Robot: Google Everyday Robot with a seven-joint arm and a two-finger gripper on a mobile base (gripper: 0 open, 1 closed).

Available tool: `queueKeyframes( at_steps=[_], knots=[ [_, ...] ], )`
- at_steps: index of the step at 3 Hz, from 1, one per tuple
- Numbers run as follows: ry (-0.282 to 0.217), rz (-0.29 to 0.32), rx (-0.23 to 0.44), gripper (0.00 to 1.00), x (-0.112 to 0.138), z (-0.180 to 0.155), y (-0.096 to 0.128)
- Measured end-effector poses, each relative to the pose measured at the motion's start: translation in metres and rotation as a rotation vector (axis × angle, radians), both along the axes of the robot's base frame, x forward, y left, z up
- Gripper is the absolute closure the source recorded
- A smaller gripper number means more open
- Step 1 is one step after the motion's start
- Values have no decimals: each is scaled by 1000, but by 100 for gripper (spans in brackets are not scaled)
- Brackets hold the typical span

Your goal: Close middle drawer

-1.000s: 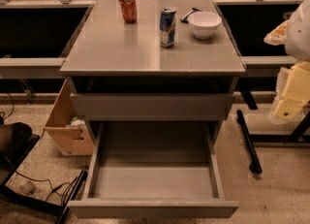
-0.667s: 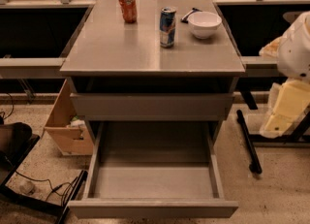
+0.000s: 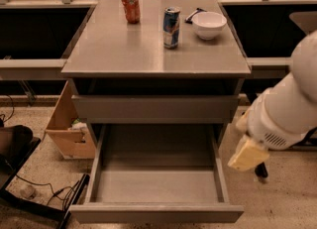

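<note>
The middle drawer (image 3: 156,186) is pulled far out of the grey cabinet, low in the camera view. Its bare grey floor is empty and its flat front (image 3: 156,213) is nearest me. Above it, another grey drawer front (image 3: 156,108) stands nearly flush under the cabinet top. My white arm comes in from the right. Its yellowish gripper end (image 3: 247,154) hangs just outside the open drawer's right side wall, about level with the drawer's middle, apart from it.
On the cabinet top (image 3: 124,49) stand an orange can (image 3: 131,7), a blue can (image 3: 171,27) and a white bowl (image 3: 209,25). A cardboard box (image 3: 67,129) sits on the floor to the left. Cables and a dark object (image 3: 12,143) lie at the lower left.
My arm has swung down and to the left, from the right edge of the view toward the open drawer's right side. The drawer has not moved.
</note>
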State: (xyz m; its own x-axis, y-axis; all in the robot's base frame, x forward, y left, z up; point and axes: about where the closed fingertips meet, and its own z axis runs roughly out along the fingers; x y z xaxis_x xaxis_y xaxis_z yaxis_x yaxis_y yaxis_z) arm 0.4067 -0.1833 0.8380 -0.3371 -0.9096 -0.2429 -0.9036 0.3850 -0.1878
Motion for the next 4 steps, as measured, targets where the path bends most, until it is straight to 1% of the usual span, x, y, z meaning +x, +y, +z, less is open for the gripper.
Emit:
queueKeyframes(
  at_steps=[1, 2, 3, 4],
  knots=[
    [181, -50, -5, 70, -36, -122, 16],
    [288, -88, 3, 93, -65, -195, 24],
    [339, -133, 45, 100, -79, -242, 29],
    [340, -136, 52, 100, -79, -247, 30]
  ],
)
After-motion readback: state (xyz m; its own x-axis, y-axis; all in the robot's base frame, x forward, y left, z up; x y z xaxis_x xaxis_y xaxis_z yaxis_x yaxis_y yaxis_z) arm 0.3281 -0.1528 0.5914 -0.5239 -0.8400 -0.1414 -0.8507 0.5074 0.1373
